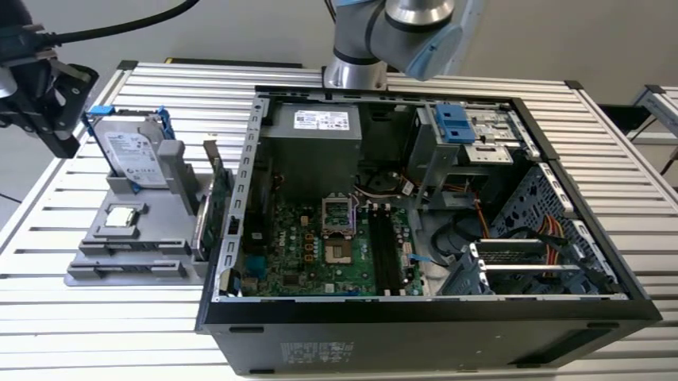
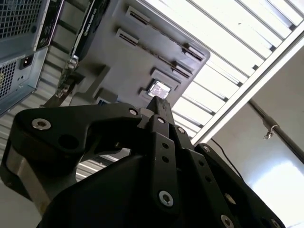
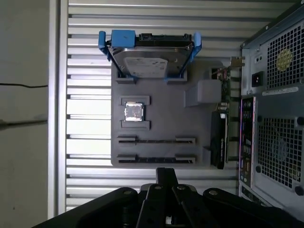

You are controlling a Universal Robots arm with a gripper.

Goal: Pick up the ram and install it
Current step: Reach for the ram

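Note:
My black gripper (image 1: pixel 62 143) hangs at the exterior view's left, above the table edge and beside the grey parts holder (image 1: pixel 159 266). Its fingers are pressed together with nothing between them, as both wrist views show at the gripper tip (image 3: pixel 166 173) (image 2: pixel 159 103). The ram is in the holder. The holder's two long slots (image 3: pixel 156 141) each hold a thin ram stick. In the open computer case (image 1: pixel 424 317) the motherboard (image 1: pixel 317 262) lies flat, with long dark memory slots (image 1: pixel 386 255) to the right of the processor socket.
On the holder stand a silver hard drive with blue clips (image 1: pixel 136 155) and a small square chip (image 3: pixel 133 112). A green expansion card (image 1: pixel 217 210) stands on edge between holder and case. The slatted table (image 1: pixel 106 333) runs to its left edge near the gripper.

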